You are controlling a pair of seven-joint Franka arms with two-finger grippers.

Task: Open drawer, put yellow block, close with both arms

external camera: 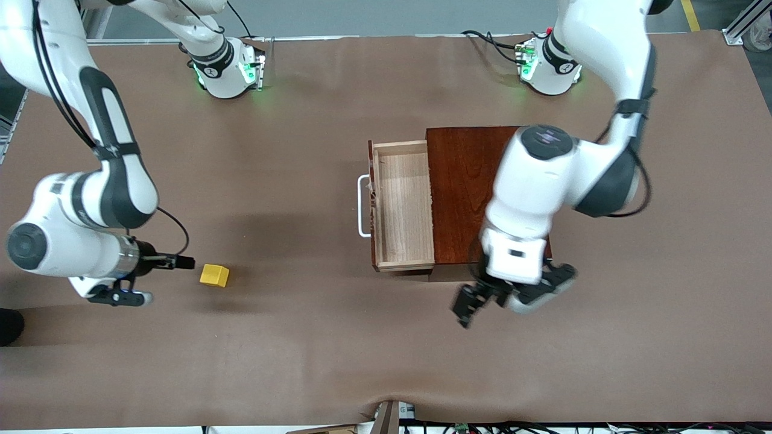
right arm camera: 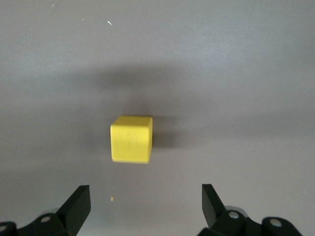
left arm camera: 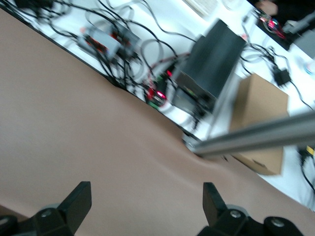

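Note:
The yellow block (external camera: 215,275) lies on the brown table toward the right arm's end; in the right wrist view the block (right arm camera: 131,139) sits just ahead of the fingers. My right gripper (external camera: 181,263) (right arm camera: 146,194) is open and empty, well above the table and short of the block. The drawer (external camera: 403,205) stands pulled out of the dark mahogany box (external camera: 464,181), empty, with its white handle (external camera: 363,205) facing the right arm's end. My left gripper (external camera: 467,304) (left arm camera: 146,191) is open and empty, over bare table by the box's corner nearest the front camera.
The left wrist view shows the table's edge with tangled cables, a black case (left arm camera: 209,69), a cardboard box (left arm camera: 258,118) and an aluminium bar (left arm camera: 256,137). The left arm's forearm (external camera: 531,193) hangs over the box's top. Both arm bases stand at the table's top edge.

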